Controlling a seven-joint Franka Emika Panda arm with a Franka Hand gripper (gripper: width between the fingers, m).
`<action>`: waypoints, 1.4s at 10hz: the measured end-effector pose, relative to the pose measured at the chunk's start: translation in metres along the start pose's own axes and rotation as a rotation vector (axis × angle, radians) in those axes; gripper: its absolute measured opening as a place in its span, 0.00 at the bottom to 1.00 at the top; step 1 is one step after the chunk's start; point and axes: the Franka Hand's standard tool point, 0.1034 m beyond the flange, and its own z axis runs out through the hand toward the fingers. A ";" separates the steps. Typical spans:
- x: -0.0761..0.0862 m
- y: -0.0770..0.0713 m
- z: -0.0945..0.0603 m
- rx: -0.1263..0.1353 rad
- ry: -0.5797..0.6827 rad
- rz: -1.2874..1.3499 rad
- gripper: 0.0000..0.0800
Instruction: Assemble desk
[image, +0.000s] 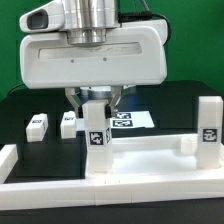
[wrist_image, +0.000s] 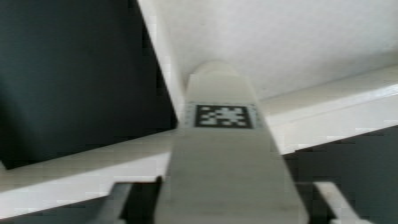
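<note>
I hold the leg (image: 97, 130), long axis vertical, at the tabletop (image: 150, 162) corner on the exterior view's left; the gripper (image: 97, 104) points straight down, jaws clamped on it.

The table (image: 182, 108) presented a flat black surface. Two loose square block legs lay directly on it toward the exterior view's left, side by side but apart. These were the outer leg (image: 35, 124) and the inner leg (image: 68, 123), each bearing a black-and-white tag. The marker board (image: 132, 121) lay flat on the table to the exterior view's right of the inner leg. The white tabletop (image: 150, 158) rested on the table nearer the camera, raised rim upward. Long low white border bars (image: 60, 195) ran along the table's front and left sides, just beside the tabletop.
</note>
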 end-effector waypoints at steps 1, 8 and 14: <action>0.000 0.000 0.000 0.000 0.000 0.082 0.36; -0.003 -0.007 0.002 0.007 -0.007 1.016 0.36; -0.003 -0.018 0.003 0.027 0.042 1.520 0.36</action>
